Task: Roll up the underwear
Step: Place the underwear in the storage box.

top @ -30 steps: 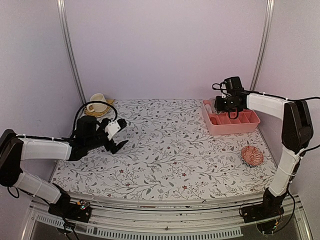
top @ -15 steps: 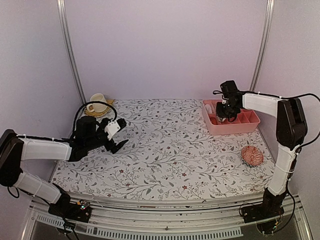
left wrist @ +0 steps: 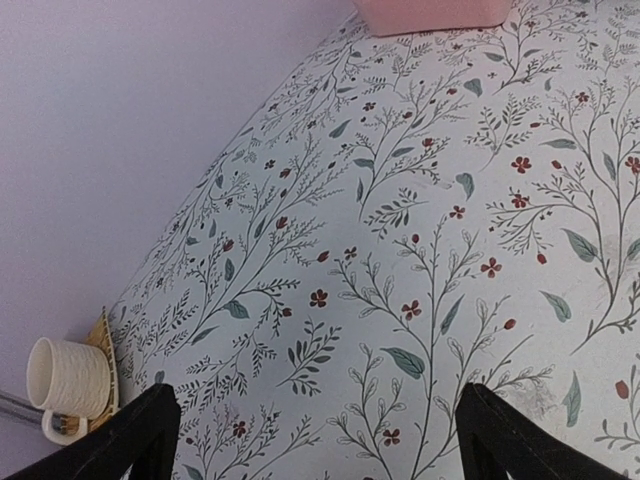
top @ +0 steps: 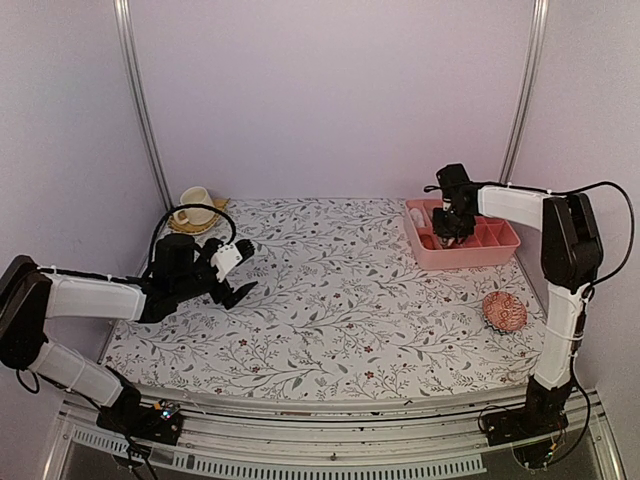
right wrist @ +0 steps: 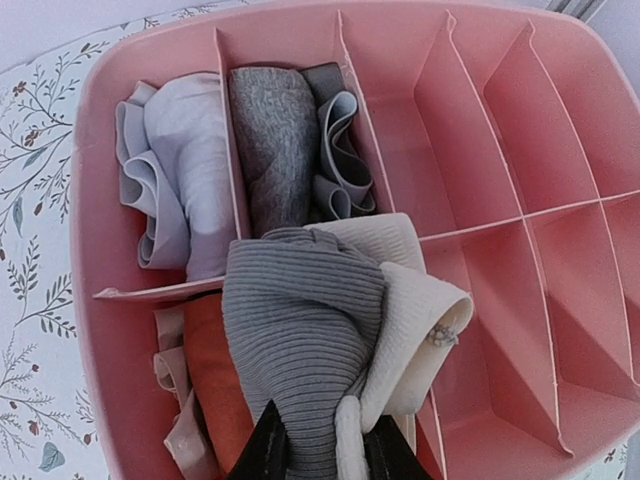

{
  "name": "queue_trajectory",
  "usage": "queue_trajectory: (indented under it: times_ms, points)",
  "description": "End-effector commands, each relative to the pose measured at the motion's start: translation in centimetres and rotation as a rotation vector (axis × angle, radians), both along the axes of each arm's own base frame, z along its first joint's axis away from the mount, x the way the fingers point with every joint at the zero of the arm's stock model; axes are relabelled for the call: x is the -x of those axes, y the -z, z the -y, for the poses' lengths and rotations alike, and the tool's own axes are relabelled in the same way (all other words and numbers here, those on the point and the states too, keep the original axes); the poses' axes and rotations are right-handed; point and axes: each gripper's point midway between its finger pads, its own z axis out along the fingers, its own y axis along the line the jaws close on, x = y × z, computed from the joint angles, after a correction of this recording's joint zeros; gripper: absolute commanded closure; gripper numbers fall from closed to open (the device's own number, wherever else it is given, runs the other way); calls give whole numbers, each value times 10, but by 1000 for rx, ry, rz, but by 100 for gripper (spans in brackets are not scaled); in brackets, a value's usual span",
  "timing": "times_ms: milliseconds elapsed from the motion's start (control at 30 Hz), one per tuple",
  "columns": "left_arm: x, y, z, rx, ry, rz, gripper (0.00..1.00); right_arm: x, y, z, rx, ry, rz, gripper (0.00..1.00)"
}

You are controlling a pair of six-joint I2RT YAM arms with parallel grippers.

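Right tool (right wrist: 322,448): clenched on the rolled ribbed grey underwear (right wrist: 300,330), cream waistband on the outside, over the left end of the pink divider tray (right wrist: 88,210)
Grey underwear (right wrist: 275,130), white-edged: rolled, tucked in a back compartment of the same tray
Left tool (top: 238,270): released, jaws wide, hovering above the floral desk (top: 340,320), well apart from the tray

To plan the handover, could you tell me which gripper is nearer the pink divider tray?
Right. The right gripper is over the pink divider tray, pinching ribbed grey underwear; the left gripper hovers open across the table, by the cup.
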Motion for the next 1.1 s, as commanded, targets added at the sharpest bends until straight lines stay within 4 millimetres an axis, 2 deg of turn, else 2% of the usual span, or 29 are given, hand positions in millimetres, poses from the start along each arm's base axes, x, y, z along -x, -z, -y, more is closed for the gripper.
queue_trajectory:
  times_ms: [0,133,300,667,933,1067]
  points:
    - [-1,-2,-2,6,2,16,1,6,35,6,6,-37,-115,98]
    - [-2,-1,-2,5,4,13,2,9,42,11,26,-41,-138,98]
    - [-1,-2,-2,6,6,12,1,15,55,7,11,-71,-190,98]
    - [-2,0,-1,4,9,6,2,24,64,5,8,-92,-238,98]
    - [-1,-2,-1,7,10,8,1,25,97,2,14,-107,-319,96]
    - [0,-2,0,8,14,7,1,25,101,2,13,-108,-326,92]
